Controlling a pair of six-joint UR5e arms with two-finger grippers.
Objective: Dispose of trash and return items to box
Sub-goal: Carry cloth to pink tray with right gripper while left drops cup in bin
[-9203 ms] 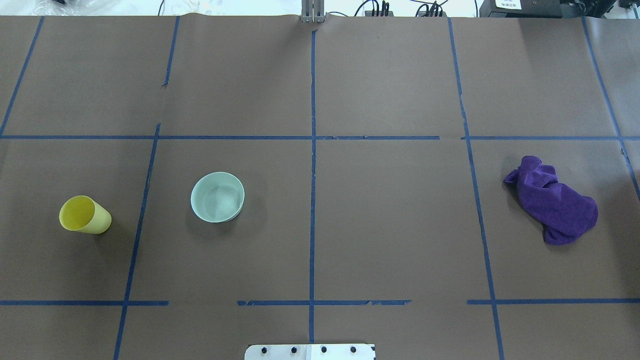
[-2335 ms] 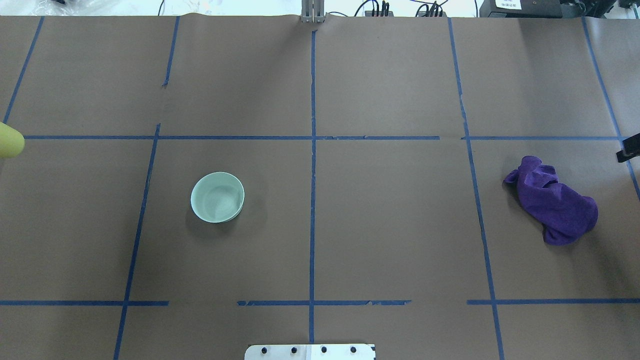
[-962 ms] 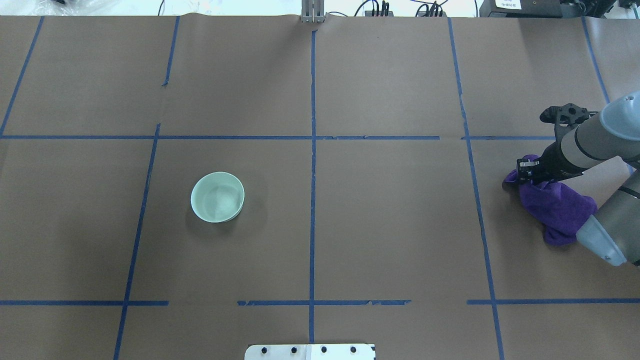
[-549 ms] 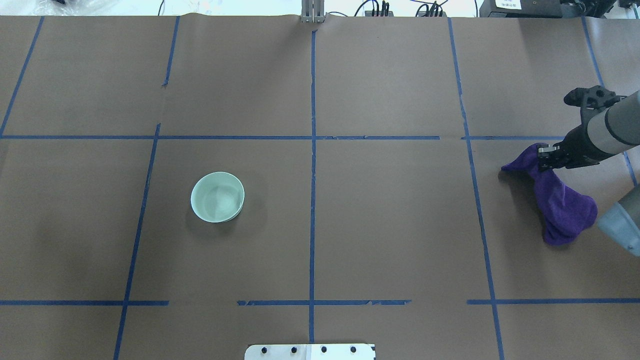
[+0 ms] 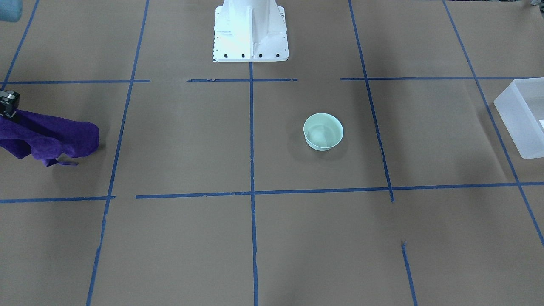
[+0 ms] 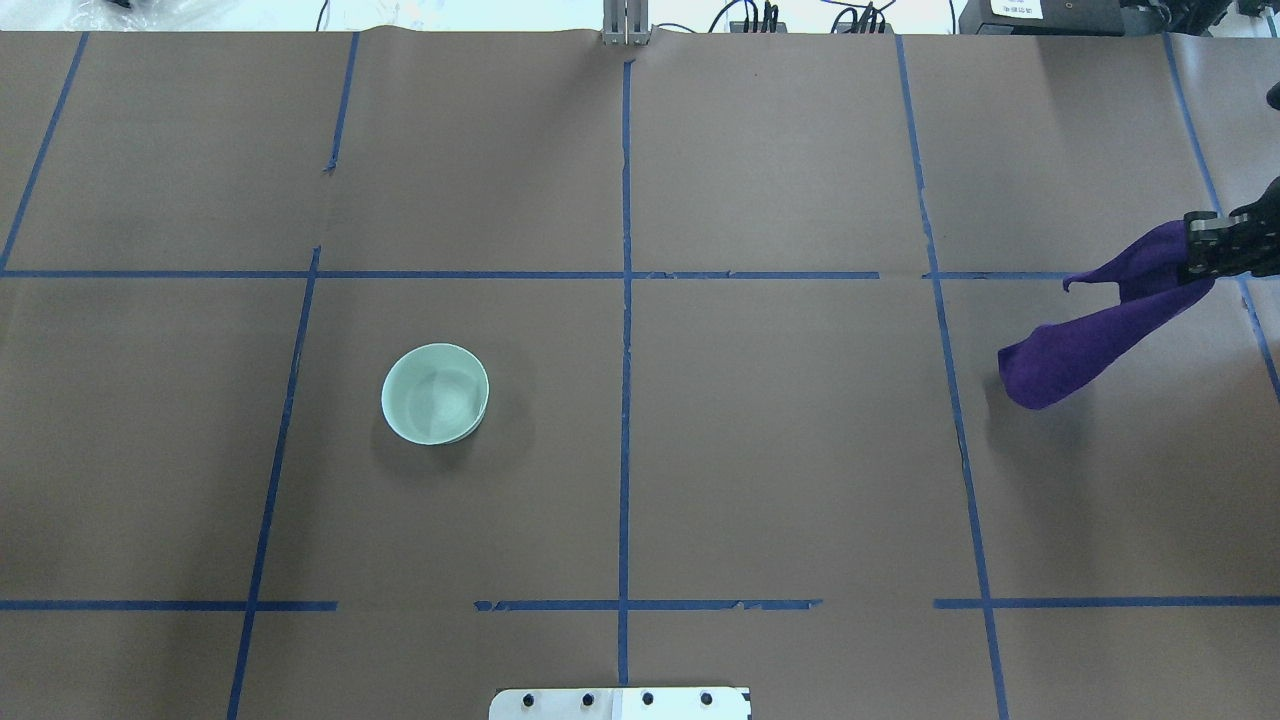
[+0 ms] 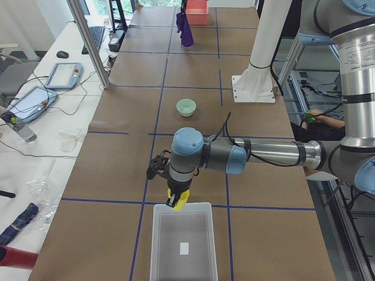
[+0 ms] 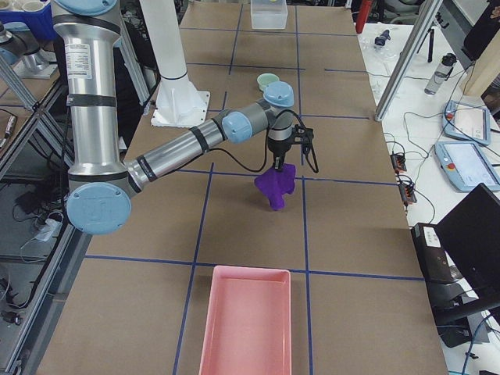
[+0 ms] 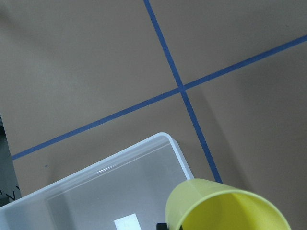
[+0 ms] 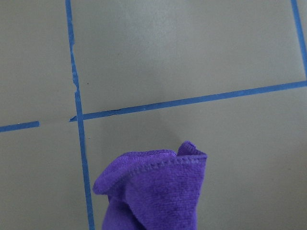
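My left gripper [image 7: 176, 192] is shut on the yellow cup [image 7: 179, 201] and holds it over the near end of the translucent box [image 7: 181, 243]. The left wrist view shows the cup [image 9: 225, 208] above the box's corner [image 9: 163, 141]. The mint-green bowl [image 6: 435, 393] stands upright on the table, left of centre; it also shows in the front view [image 5: 323, 131]. My right gripper [image 6: 1212, 246] is shut on a purple cloth [image 6: 1095, 335], which hangs from it above the table at the right edge. The right wrist view shows the cloth [image 10: 153, 191].
A pink tray [image 8: 246, 324] lies at the table's end on my right, beyond the cloth. The white robot base [image 5: 250, 32] stands at the table's middle edge. The box also shows at the front view's right edge [image 5: 520, 117]. Blue tape lines grid the brown table.
My right gripper closed on the purple cloth and lifted it up and outward to the right. Earlier the yellow cup left the table off the view's left edge. The bowl has not moved.
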